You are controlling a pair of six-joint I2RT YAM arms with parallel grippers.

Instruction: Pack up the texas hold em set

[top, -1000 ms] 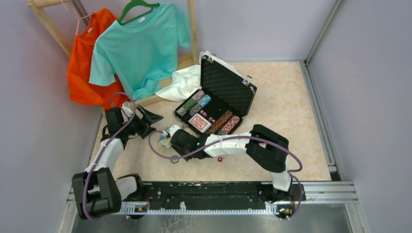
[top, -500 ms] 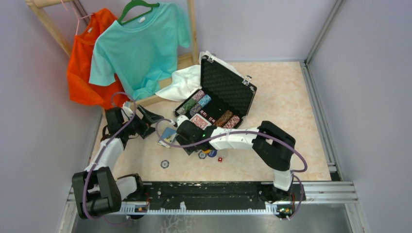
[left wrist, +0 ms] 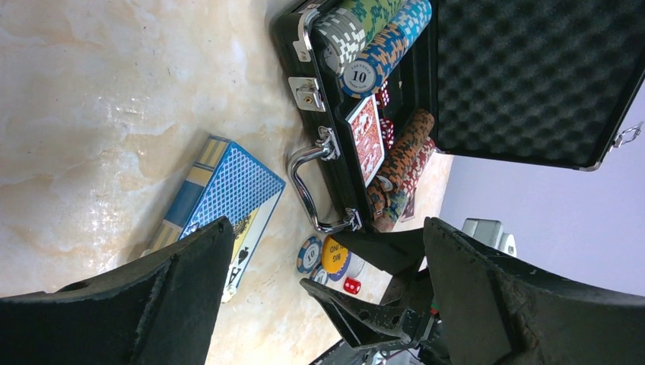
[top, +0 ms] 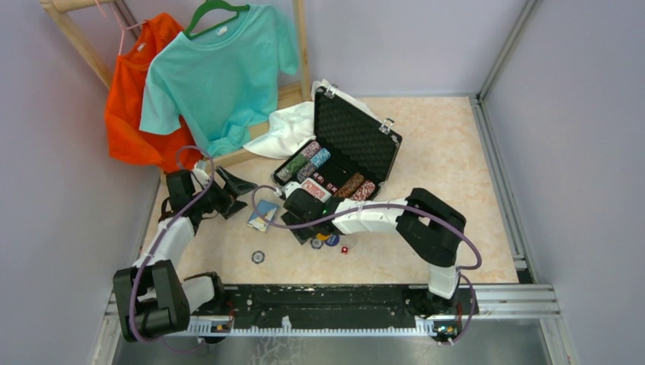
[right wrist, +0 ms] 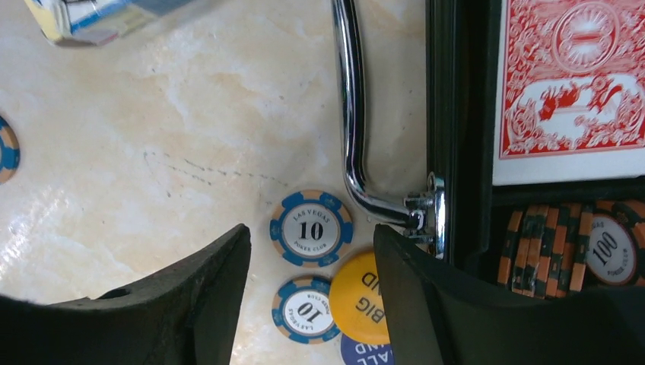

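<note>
Partly, the right arm (top: 373, 217) hides the case (top: 346, 163) front edge; inside, chip rows (top: 308, 161) and a red deck (right wrist: 570, 84) (left claw (left wrist: 327, 228) and right claw (right wrist: 308, 243) both spread, empty).

The left arm (top: 171, 239) and right arm (top: 365, 218) are alike: smooth white shells alternating with bulky black joint housings. A thin purple cable (top: 138, 277) runs in loops along each. The right arm shows a small green light (top: 318, 215). The fingers (left wrist: 175, 296) are matte black, grainy wedges.

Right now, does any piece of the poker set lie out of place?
Yes. The blue card deck, blue chips, a yellow button and a red die lie loose on the table, outside the open case.
</note>
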